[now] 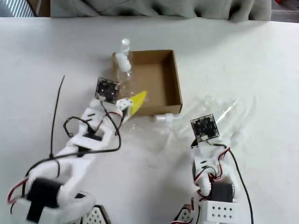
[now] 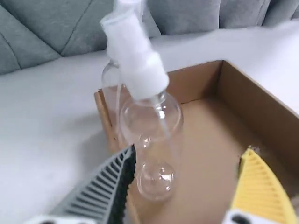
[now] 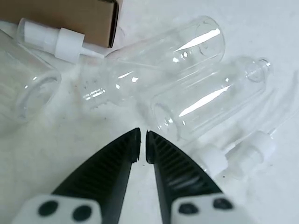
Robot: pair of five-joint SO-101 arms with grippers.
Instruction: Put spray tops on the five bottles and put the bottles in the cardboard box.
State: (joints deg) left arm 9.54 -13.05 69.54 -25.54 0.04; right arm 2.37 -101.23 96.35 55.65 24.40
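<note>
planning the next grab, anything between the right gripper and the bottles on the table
Nothing visible. Only bare table lies between the shut right gripper and the nearest bottle; spray tops lie off to one side.

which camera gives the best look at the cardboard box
The high view: it takes in the whole cardboard box from above, walls and floor. The left wrist view shows its floor and some walls, with a capped bottle by one wall. The right wrist view catches one outer corner.
</note>
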